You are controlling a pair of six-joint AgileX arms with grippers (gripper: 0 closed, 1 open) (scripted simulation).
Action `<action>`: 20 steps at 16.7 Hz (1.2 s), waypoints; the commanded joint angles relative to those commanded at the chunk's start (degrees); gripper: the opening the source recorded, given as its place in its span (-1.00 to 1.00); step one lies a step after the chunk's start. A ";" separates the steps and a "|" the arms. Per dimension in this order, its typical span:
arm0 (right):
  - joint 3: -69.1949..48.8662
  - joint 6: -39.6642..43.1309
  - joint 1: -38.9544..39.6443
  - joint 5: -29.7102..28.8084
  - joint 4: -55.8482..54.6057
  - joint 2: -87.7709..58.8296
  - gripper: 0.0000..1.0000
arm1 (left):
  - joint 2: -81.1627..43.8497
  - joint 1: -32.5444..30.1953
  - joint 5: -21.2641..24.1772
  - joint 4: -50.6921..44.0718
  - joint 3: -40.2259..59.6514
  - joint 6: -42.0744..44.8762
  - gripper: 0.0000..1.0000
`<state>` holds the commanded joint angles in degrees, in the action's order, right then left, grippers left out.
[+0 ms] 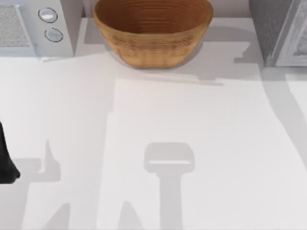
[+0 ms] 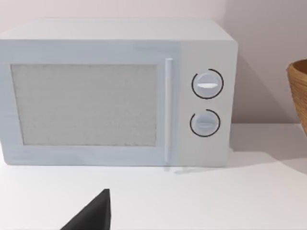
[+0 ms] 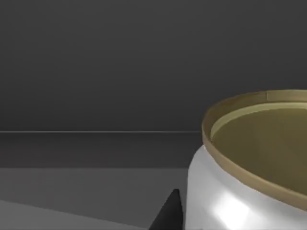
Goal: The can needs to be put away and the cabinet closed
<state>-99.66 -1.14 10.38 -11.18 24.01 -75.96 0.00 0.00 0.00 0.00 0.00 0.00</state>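
The can (image 3: pixel 249 167) sits very close in the right wrist view, its white body gleaming under a dull gold rim, upright inside a dim grey space with a flat dark wall behind it and a grey floor beneath. One black fingertip (image 3: pixel 169 214) of the right claw pokes up just beside the can's body; whether that claw grips the can or stands off it, I cannot tell from here.

From above, the white desk (image 1: pixel 201 143) lies broad and pale, crossed by soft shadows. At its far edge, in the middle, stands a wicker bowl (image 1: pixel 152 29), round and deep. To the far left is a white microwave (image 1: pixel 33 26) with two round dials, its door shut. At the far right corner rises a grey cabinet (image 1: pixel 280 31).

The left arm (image 1: pixel 5 160) is parked at the desk's left edge, a dark shape just inside the top view. In the left wrist view one black fingertip (image 2: pixel 93 213) of the left claw points toward the microwave (image 2: pixel 115 91), well apart from it, and how wide that claw stands I cannot tell.
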 joint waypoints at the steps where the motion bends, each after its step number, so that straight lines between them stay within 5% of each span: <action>1: -0.12 0.00 -0.01 0.01 0.04 -0.12 -1.00 | 0.00 0.00 0.00 0.00 0.00 0.00 1.00; 6: -9.62 0.25 -0.86 0.63 2.96 -8.69 -1.00 | 0.00 0.00 0.00 0.00 0.00 0.00 1.00; 15: -50.17 0.21 -3.96 3.25 12.28 -36.53 -1.00 | 0.00 0.00 0.00 0.00 0.00 0.00 1.00; 20: -58.08 0.11 -4.81 4.14 14.60 -43.40 -1.00 | 0.00 0.00 0.00 0.00 0.00 0.00 1.00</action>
<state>-157.74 -1.03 5.58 -7.04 38.61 -119.36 0.00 0.00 0.00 0.00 0.00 0.00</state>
